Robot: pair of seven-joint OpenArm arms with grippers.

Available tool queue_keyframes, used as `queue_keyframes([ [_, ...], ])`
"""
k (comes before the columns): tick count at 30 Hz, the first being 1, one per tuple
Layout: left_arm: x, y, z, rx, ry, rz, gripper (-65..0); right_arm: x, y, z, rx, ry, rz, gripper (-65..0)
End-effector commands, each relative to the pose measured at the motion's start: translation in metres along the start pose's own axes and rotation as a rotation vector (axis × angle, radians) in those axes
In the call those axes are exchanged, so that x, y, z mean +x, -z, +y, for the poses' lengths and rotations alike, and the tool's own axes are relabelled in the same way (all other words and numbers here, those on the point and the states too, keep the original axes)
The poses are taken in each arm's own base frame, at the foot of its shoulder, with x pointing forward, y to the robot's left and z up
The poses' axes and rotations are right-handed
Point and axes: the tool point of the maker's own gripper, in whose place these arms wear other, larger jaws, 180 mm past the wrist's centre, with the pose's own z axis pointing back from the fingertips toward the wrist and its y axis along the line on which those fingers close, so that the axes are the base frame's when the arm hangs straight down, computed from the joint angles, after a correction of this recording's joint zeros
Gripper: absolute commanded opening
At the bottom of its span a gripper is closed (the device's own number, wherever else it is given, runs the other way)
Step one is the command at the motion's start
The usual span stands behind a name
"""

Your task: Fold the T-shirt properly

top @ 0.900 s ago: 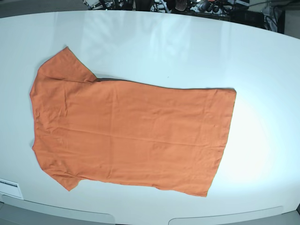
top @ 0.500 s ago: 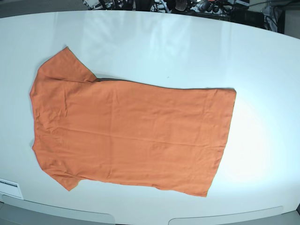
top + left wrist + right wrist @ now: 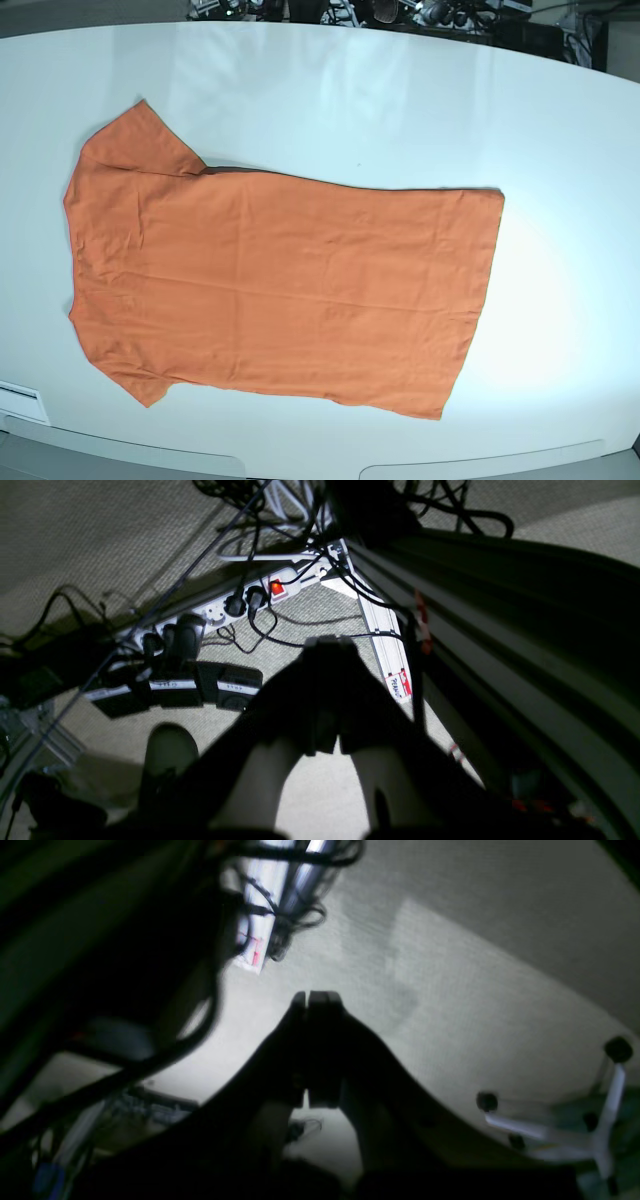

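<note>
Two claws, both parked well off the desk and below its edge, pointing at the carpeted floor rather than at any cloth. Left claw pressed fully together with nothing between its tips, hanging over a white power strip with a lit red switch and a tangle of black cables. Right claw likewise closed tight on nothing, hanging over bare carpet with a chair base off to one side. Probably a rest pose, kept clear so the overhead view stays unblocked before the first reach. Meanwhile, spread flat on the white desk: the T-shirt, plain orange, lying sideways with sleeves and shoulders toward the left of the base view and the hem toward the right. Laid out smooth and single-layered, with only faint creases, likely so that edges and corners can be pinched cleanly. No fold made yet, by the look of it. Neither arm visible in the base view. Next step, at a guess: bringing both claws up over the desk and opening them near a long edge.
</note>
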Motion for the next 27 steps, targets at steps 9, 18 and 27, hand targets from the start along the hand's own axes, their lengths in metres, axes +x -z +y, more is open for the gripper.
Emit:
queue_keyframes([
  [9, -0.071, -0.043, -0.041, -0.154, 0.031, 0.120, -65.0, -0.085, -0.035, 0.037, 0.118, -0.106, 0.045, -65.0],
  [18, -0.108, -0.121, -0.023, -0.174, 0.185, 0.092, -65.0, -0.136, -0.098, 0.046, 0.070, -0.124, 0.075, -65.0],
  [27, -0.074, -0.222, -0.003, -0.054, 0.503, -0.066, -65.0, -0.123, -0.193, 0.031, -0.085, -0.235, -0.082, -65.0],
])
